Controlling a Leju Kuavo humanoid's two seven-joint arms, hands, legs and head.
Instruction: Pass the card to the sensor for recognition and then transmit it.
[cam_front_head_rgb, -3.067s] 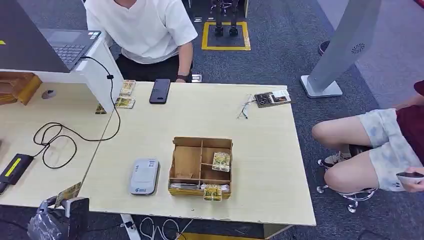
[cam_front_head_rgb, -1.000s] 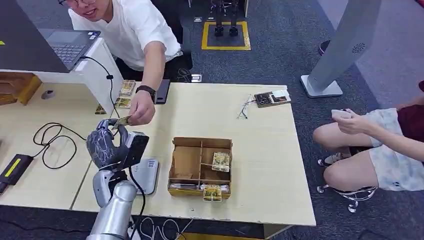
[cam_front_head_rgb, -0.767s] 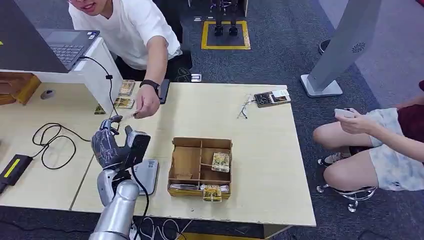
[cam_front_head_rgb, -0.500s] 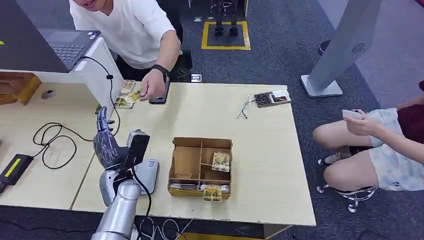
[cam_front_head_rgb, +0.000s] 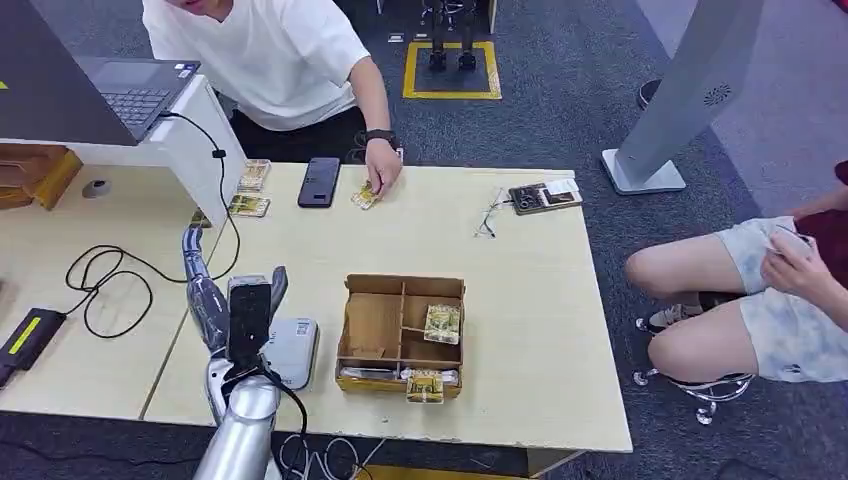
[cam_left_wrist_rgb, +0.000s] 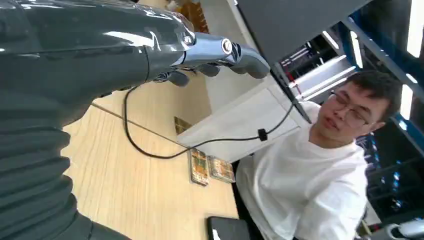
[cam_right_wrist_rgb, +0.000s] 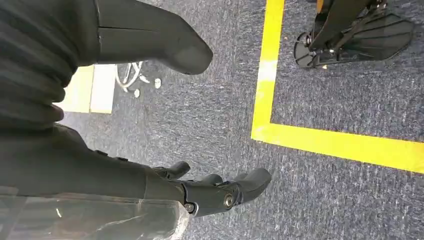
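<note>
A light wooden table (cam_front_head_rgb: 520, 330) seen from above. At the left, the robot's left hand (cam_front_head_rgb: 215, 295) is raised above the table edge, fingers stretched out and apart, holding nothing. A second ago it pinched a card that the person in the white shirt (cam_front_head_rgb: 275, 55) reached for and took; now its fingers are bare. Just beside it lies the grey sensor (cam_front_head_rgb: 290, 352), flat on the table. Next to that stands a brown divided box (cam_front_head_rgb: 372, 325) with cards in its right-hand compartments. Further back, the person's hand (cam_front_head_rgb: 383, 170) has drawn away to the far edge and presses the card (cam_front_head_rgb: 364, 195) down on the table, near a black phone (cam_front_head_rgb: 320, 181) — so the handover looks complete. The right hand (cam_right_wrist_rgb: 200, 192) hangs over grey carpet, fingers loosely extended and empty. A seated person (cam_front_head_rgb: 760, 290) is at the far right.
</note>
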